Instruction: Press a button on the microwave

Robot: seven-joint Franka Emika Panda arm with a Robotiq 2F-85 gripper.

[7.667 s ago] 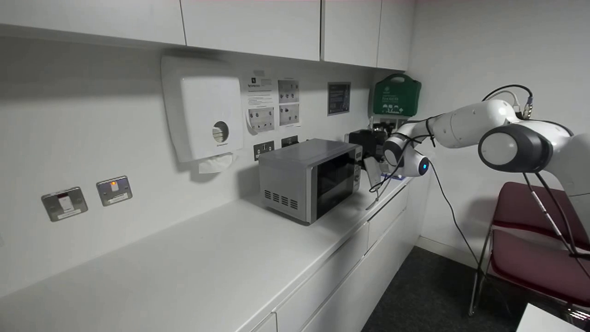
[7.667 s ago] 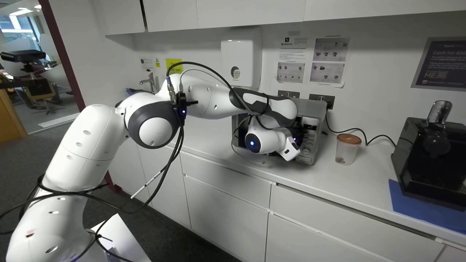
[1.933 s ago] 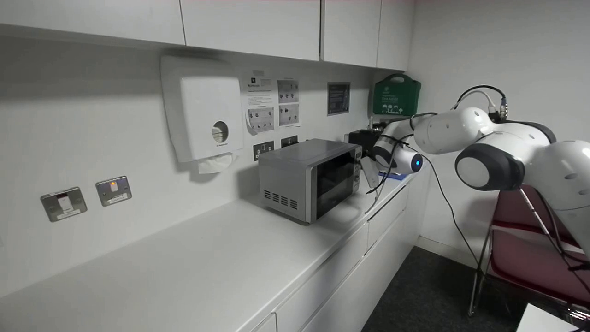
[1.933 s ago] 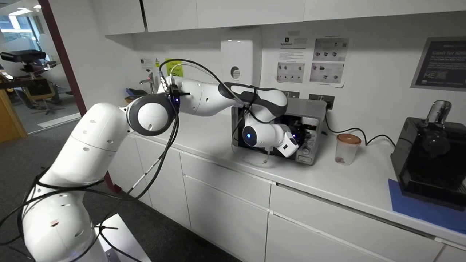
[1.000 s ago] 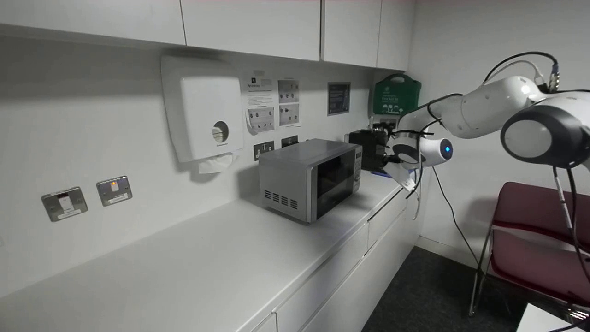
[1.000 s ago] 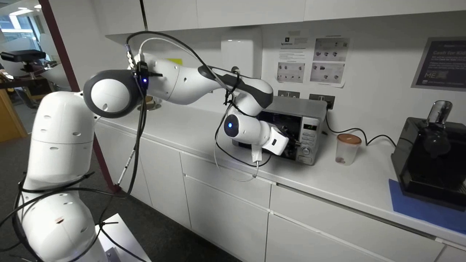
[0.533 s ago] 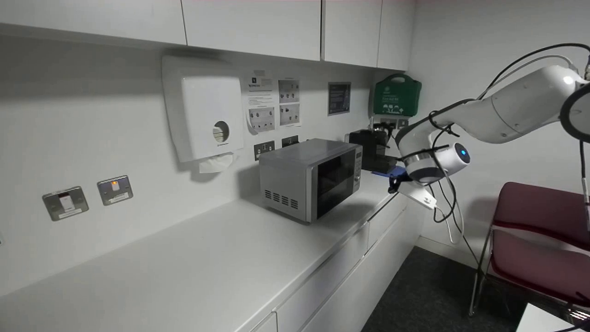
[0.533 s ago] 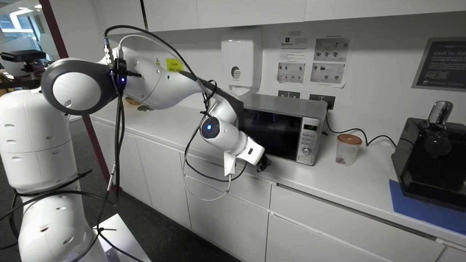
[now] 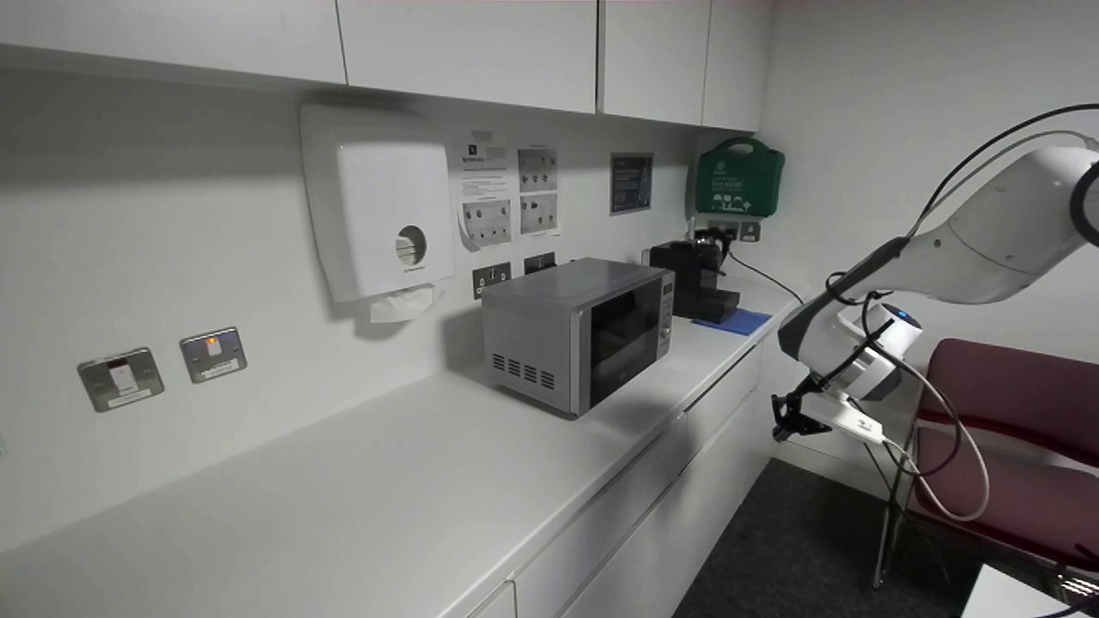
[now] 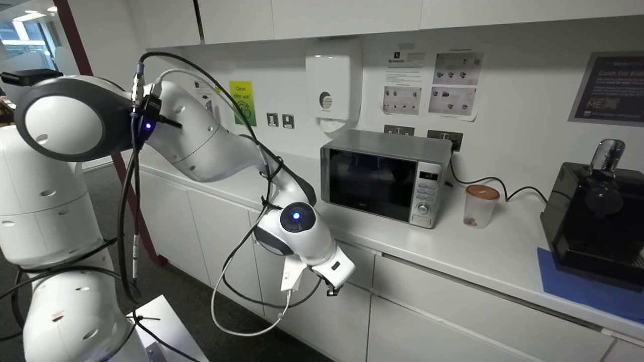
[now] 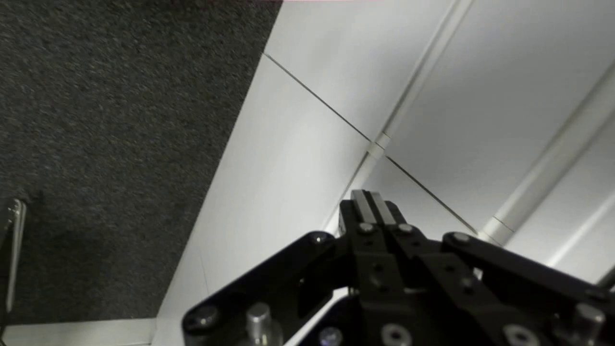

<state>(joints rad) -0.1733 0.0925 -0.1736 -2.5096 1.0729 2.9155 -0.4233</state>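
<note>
Evidently clenched at the Robotiq gripper [image 11: 368, 193], with both slim pads [image 11: 363, 207] face to face. Hung slantwise downward from the bent Panda arm [image 10: 211, 146], out in front of the white drawer fronts [image 11: 490, 96]. Bordered on the left, in the wrist view, by dark carpet [image 11: 110, 129]; to the right of the gripper in an exterior view, by a dark red chair [image 9: 1030, 498]. Overlooked from the white countertop [image 10: 453, 254] by the grey metallic microwave [image 10: 387, 173], beyond the gripper in an exterior view and well apart from it, with the dark glass door [image 10: 370, 186] facing outward and the display [image 10: 428, 176] lit green above the button panel [image 10: 426, 193]. Then, farther past the gripper, on to a clear tub [image 10: 477, 213] with an orange-brown lid [image 10: 482, 191], just beside the microwave, and to a black coffee machine [image 10: 593, 226] on a blue mat [image 10: 578, 290]. High above the gripper, up to a white paper-towel dispenser [image 10: 333, 83] and a green first aid kit [image 9: 738, 178].
</note>
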